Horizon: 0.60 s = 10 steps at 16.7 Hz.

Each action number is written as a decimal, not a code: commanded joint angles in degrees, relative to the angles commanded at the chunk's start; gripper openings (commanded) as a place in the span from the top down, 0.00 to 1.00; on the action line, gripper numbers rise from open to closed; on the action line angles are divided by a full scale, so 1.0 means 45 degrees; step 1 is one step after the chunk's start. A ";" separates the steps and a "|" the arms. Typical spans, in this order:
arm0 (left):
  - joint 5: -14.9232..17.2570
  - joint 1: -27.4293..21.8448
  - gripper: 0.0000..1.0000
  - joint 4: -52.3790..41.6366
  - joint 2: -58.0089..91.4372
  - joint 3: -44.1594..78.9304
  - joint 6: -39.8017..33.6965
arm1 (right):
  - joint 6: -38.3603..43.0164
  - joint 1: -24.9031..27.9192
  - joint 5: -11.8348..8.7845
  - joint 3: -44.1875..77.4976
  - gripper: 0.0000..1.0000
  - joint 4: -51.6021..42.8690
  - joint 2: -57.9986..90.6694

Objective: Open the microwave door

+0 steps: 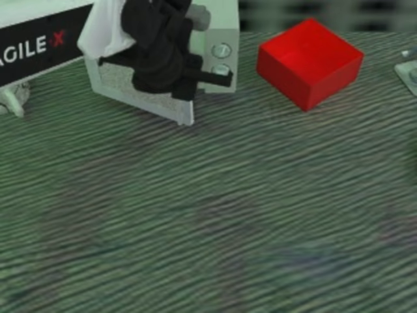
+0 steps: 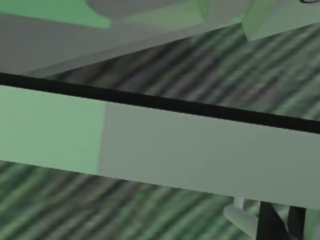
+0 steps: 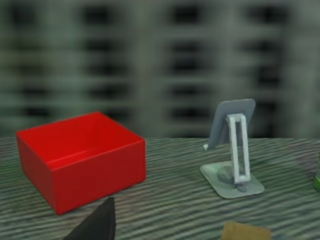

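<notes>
The pale microwave (image 1: 220, 23) stands at the table's back left, with two silver knobs (image 1: 221, 59) on its front. The microwave door (image 1: 127, 86) is swung partly out from the body, its free edge toward the table's middle. My left gripper (image 1: 195, 85) reaches down over the door and is at its inner side near the free edge. In the left wrist view the door's edge (image 2: 200, 150) crosses as a pale band, and the handle (image 2: 242, 220) sits beside the black fingers (image 2: 270, 227). Out of the top view, my right gripper (image 3: 100, 222) is parked near the red box.
A red open box (image 1: 309, 62) sits right of the microwave, also in the right wrist view (image 3: 80, 160). A grey phone stand (image 3: 232, 150) is at the far right edge (image 1: 409, 72). A black AgileX sign (image 1: 39, 45) stands at back left. A tan object (image 3: 245, 232) lies near the right gripper.
</notes>
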 joint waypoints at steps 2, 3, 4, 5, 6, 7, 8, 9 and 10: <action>0.0000 0.0000 1.00 0.0000 0.0000 0.0000 0.0000 | 0.0000 0.0000 0.0000 0.0000 0.00 0.0000 0.0000; 0.0000 0.0000 1.00 0.0000 0.0000 0.0000 0.0000 | 0.0000 0.0000 0.0000 0.0000 0.00 0.0000 0.0000; 0.0000 0.0000 1.00 0.0000 0.0000 0.0000 0.0000 | 0.0000 0.0000 0.0000 0.0000 0.00 0.0000 0.0000; 0.0000 0.0000 1.00 0.0000 0.0000 0.0000 0.0000 | 0.0000 0.0000 0.0000 0.0000 0.00 0.0000 0.0000; 0.0000 0.0000 1.00 0.0000 0.0000 0.0000 0.0000 | 0.0000 0.0000 0.0000 0.0000 0.00 0.0000 0.0000; 0.0000 0.0000 1.00 0.0000 0.0000 0.0000 0.0000 | 0.0000 0.0000 0.0000 0.0000 0.00 0.0000 0.0000; 0.0000 0.0000 1.00 0.0000 0.0000 0.0000 0.0000 | 0.0000 0.0000 0.0000 0.0000 0.00 0.0000 0.0000; 0.0000 0.0000 1.00 0.0000 0.0000 0.0000 0.0000 | 0.0000 0.0000 0.0000 0.0000 0.00 0.0000 0.0000; 0.0071 -0.0079 1.00 -0.0003 0.0046 -0.0040 -0.0050 | 0.0000 0.0000 0.0000 0.0000 0.00 0.0000 0.0000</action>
